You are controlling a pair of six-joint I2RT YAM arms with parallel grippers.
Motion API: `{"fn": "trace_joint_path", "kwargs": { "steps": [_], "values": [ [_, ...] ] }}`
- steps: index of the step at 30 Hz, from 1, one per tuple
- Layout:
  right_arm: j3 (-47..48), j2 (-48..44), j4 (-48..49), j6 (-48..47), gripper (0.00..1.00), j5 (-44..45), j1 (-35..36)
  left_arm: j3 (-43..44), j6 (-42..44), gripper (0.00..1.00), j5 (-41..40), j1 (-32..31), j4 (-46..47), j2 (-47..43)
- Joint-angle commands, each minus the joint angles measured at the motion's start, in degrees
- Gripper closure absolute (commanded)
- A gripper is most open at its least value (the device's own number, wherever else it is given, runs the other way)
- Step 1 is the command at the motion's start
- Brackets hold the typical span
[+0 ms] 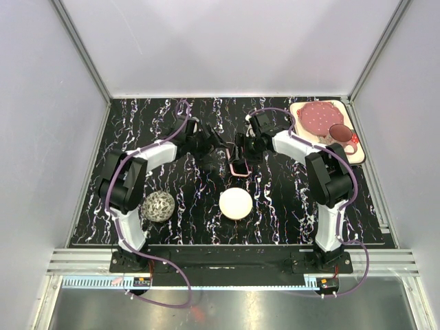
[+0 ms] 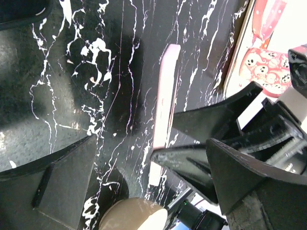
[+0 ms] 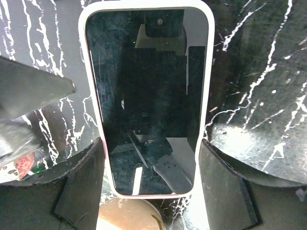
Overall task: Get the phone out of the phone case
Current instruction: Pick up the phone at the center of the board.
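Hovering over the black marbled table (image 1: 289, 199), the left gripper (image 1: 216, 143) is spread wide and holding nothing, with the case just ahead of its fingertips. The right gripper (image 3: 149, 148) is clamped on both long sides of the pink-rimmed phone case (image 3: 144, 5). The phone (image 3: 148, 72) sits inside, screen facing the wrist.

Glossy, mirror-smooth glass fronts the phone (image 3: 148, 96), its case (image 3: 94, 100) is smooth pale plastic, the table (image 3: 259, 72) sheeny black marbling.
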Motion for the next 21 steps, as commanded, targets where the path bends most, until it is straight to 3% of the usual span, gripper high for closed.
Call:
{"fn": "trace_joint_path", "kwargs": {
  "steps": [1, 6, 18, 21],
  "values": [
    [-0.1, -3.7, 4.6, 1.6, 0.68, -6.0, 0.3, 5.4, -1.8, 0.01, -0.3, 0.1, 1.8, 2.9],
    [-0.2, -4.0, 5.9, 2.5, 0.67, -8.1, 0.3, 10.5, 0.6, 0.09, -2.7, -0.8, -5.4, 7.1],
    [-0.4, -4.6, 8.6, 5.0, 0.66, -13.5, 0.2, 12.6, 0.8, 0.32, -2.9, -3.1, -6.0, 10.0],
    [-0.5, -4.9, 8.5, 5.2, 0.66, -13.5, 0.2, 12.8, 0.9, 0.49, -3.3, -3.7, -6.0, 9.7]
  ]
}}
